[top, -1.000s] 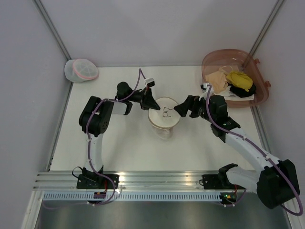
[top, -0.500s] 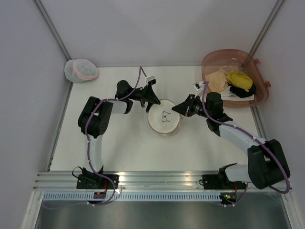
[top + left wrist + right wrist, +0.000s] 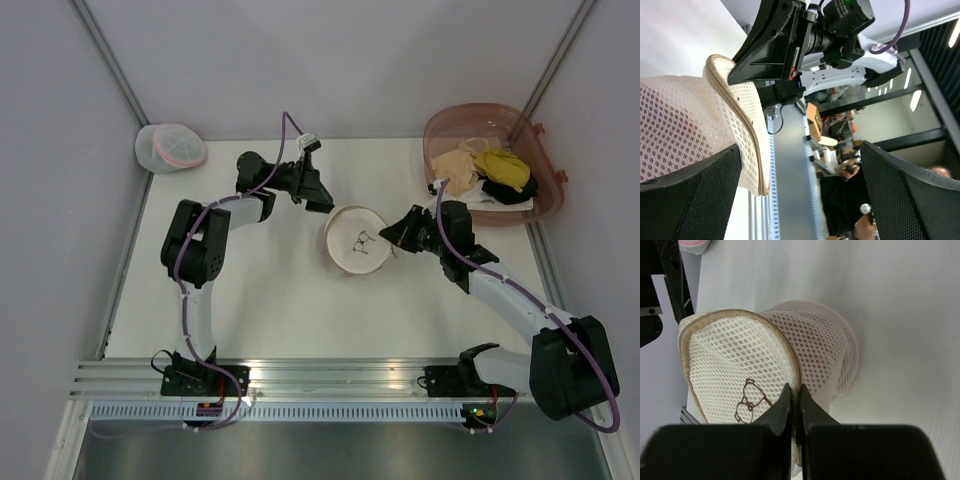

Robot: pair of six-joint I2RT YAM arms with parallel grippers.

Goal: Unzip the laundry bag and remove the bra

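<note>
Mid-surface (image 3: 260, 290): laundry bag (image 3: 352, 248), printed outline showing. Pinched at its zip seam by the right gripper (image 3: 793, 396), clamped tight on the mesh rim. Just beyond, left gripper (image 3: 322, 203) spread wide, near the laundry bag but apart from it. Farther right, basket (image 3: 468, 120) holding beige, yellow and black garments (image 3: 503, 167). At the far left corner, pink-banded bag (image 3: 170, 148).
</note>
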